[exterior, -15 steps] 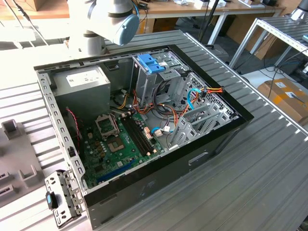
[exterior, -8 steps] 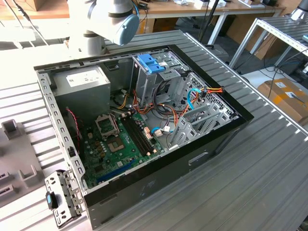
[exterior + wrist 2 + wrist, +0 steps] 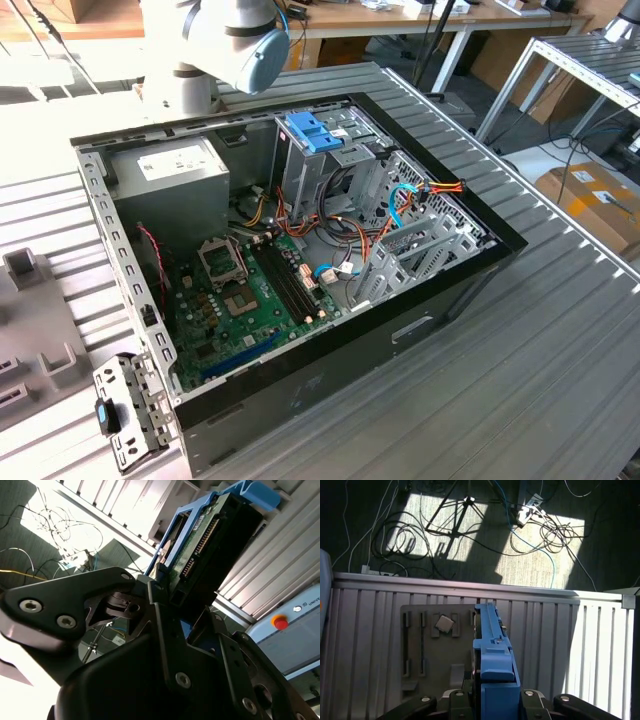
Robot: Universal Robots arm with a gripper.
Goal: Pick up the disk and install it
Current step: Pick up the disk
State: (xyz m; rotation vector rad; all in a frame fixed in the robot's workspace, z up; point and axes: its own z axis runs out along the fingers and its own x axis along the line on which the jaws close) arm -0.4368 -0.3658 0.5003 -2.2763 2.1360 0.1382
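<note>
Currently one disk [image 3: 212, 540] is in play, clamped edge-on in the single end effector [image 3: 175, 605]. Both wrist views show black fingers [image 3: 160, 620] closed on either side of it.

Disk [image 3: 492, 650]: flat dark body, bright blue plastic rail around it, and a row of connector pins along one exposed edge. It is held in the air above the ribbed pale metal surface [image 3: 545, 645]. Below it lies one grey fixture plate [image 3: 415, 650] carrying one square silver chip [image 3: 444, 623]. Beyond the surface edge is a dark floor [image 3: 370, 510] with loose cables and sunlit patches.

Exterior view:
- One arm [image 3: 235, 40], with a pale blue joint cap, at the top of the frame behind one open black computer case [image 3: 330, 370] at centre.
- Inside the case, one grey power-supply box [image 3: 170, 185] toward the exterior view's left and one green motherboard [image 3: 240, 300] below it.
- One perforated metal drive cage [image 3: 345, 170] at upper centre, topped by one blue slotted bracket [image 3: 312, 130].
- Bundled orange, red and yellow wires and one thin curved blue cable [image 3: 398, 205] cross the space beside the cage.
</note>
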